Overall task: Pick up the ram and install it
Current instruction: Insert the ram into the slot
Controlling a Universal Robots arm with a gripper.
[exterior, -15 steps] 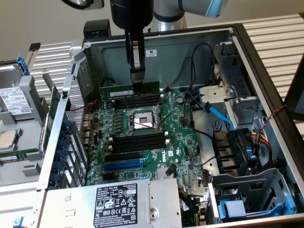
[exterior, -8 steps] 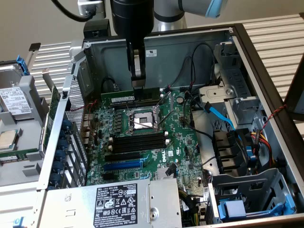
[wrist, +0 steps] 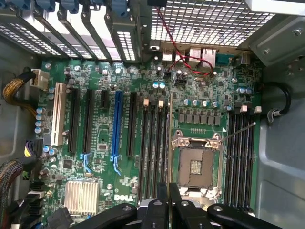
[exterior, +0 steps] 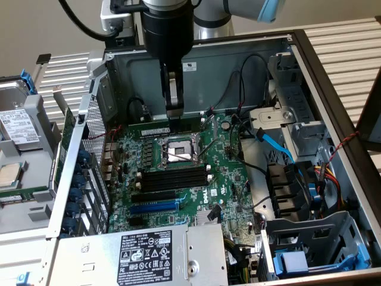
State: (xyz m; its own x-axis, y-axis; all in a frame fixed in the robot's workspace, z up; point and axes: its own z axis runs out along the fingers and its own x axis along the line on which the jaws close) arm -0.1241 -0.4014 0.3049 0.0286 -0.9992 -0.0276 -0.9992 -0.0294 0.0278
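One gripper (exterior: 174, 112) over the motherboard (exterior: 229, 173) | jaws pinching the ram (exterior: 156, 127) from above | ram upright on its long edge, at 12 o'clock of the CPU socket (exterior: 178, 150) | black memory slots (exterior: 172, 179) at socket's 6 o'clock

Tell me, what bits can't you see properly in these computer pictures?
- Chips on the ram: the wrist view sees it edge-on, so its flat faces are hidden.
- Most of the tool gripping it: cut off by the wrist view's edge.
- Print on the power supply label: too small to read in the exterior view.
- The hard drive: cut off at the exterior view's left edge.
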